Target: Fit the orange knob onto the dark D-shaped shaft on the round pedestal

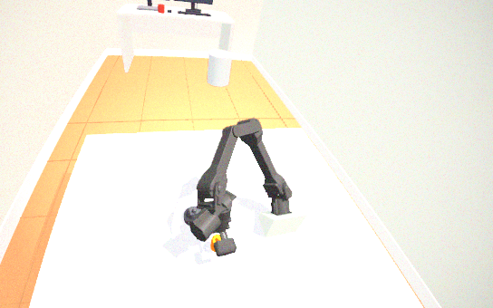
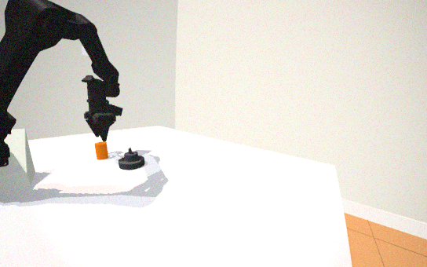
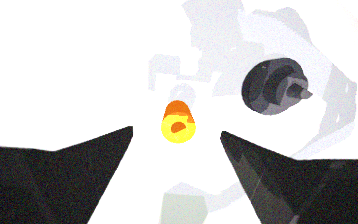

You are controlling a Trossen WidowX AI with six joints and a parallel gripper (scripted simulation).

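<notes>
the robot's hand (image 1: 218, 235) (image 2: 103, 138) (image 3: 177, 132) is hovering wide open and empty above the upright orange knob (image 1: 215, 243) (image 2: 101, 151) (image 3: 178, 135), near the dark round pedestal (image 2: 131, 162) (image 3: 257, 94).

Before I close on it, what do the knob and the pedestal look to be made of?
Knob: probably plastic, matte to satin; even orange sides with no sharp glints, though its top looks bright yellow under the light.
Pedestal: dark grey and dull, with flat shading and no mirror-like shine; could be hard plastic or coated metal, the look doesn't settle which.
</notes>
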